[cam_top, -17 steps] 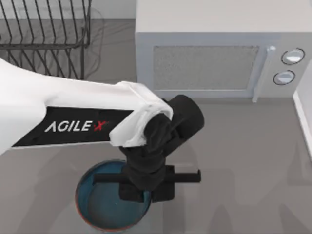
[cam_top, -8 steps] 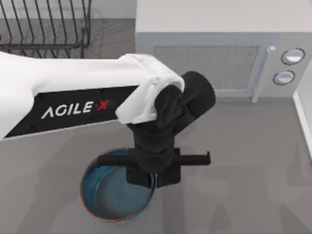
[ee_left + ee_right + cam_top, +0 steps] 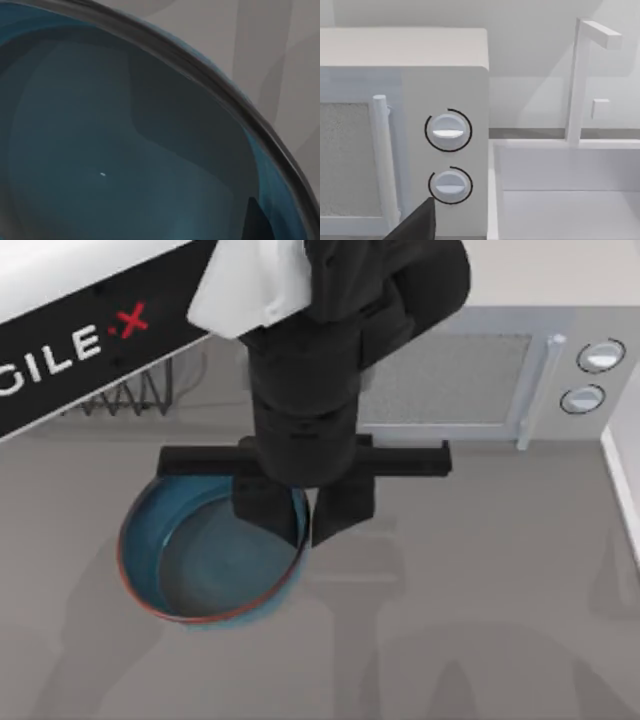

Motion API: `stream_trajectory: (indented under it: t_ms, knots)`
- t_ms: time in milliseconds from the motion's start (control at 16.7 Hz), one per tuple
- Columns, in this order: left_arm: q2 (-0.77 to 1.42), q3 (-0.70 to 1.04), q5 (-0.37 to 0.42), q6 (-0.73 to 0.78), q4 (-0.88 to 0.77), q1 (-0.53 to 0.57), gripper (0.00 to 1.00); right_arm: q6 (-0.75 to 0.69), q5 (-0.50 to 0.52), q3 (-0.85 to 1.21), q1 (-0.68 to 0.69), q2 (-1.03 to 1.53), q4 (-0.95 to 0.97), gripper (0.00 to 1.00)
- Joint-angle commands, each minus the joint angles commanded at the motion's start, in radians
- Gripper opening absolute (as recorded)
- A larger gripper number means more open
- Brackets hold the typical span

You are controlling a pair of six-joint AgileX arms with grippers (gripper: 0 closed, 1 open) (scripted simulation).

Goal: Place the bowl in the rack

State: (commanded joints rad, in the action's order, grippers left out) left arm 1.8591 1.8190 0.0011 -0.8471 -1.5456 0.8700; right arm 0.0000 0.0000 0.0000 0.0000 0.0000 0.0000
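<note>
**Left claw clamps the bowl's rim above the grey tabletop**

While the white AgileX left arm reaches in from the top view's left, its black two-finger left gripper [image 3: 305, 525] points down and pinches the right-hand rim of the round, glossy blue bowl with the reddish-orange outer edge [image 3: 200, 560]: one finger sits inside the wall, the other outside it, so the claw is narrow and holding the bowl. The bowl appears left of centre in the top view, over the plain grey table [image 3: 480, 610], its own shadow falling just beneath and beside it. From the left wrist the bowl's blue interior [image 3: 100, 150] and dark curved rim are close up.

The black thin-wire rack [image 3: 130, 395] stands at the back left, mostly hidden behind the arm, well apart from the bowl. The grey-white microwave box [image 3: 500, 380] sits at the back right, its two round dials [image 3: 448, 131] and white upright handle clear from the right wrist, beside a white sink basin [image 3: 560, 200].
</note>
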Motion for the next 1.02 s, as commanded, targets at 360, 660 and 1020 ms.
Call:
stream_trajectory:
  t_ms: [360, 660, 1020]
  knots:
    - [-0.017, 0.077, 0.000, 0.003, -0.076, -0.001, 0.00, 0.000, 0.000, 0.000, 0.000, 0.000, 0.000, 1.00]
    - [-0.065, 0.042, 0.012, 0.051, -0.012, -0.053, 0.00, 0.000, 0.000, 0.000, 0.000, 0.000, 0.000, 1.00]
    - [-0.313, -0.160, 0.072, 0.286, 0.364, -0.332, 0.00, 0.000, 0.000, 0.000, 0.000, 0.000, 0.000, 1.00]
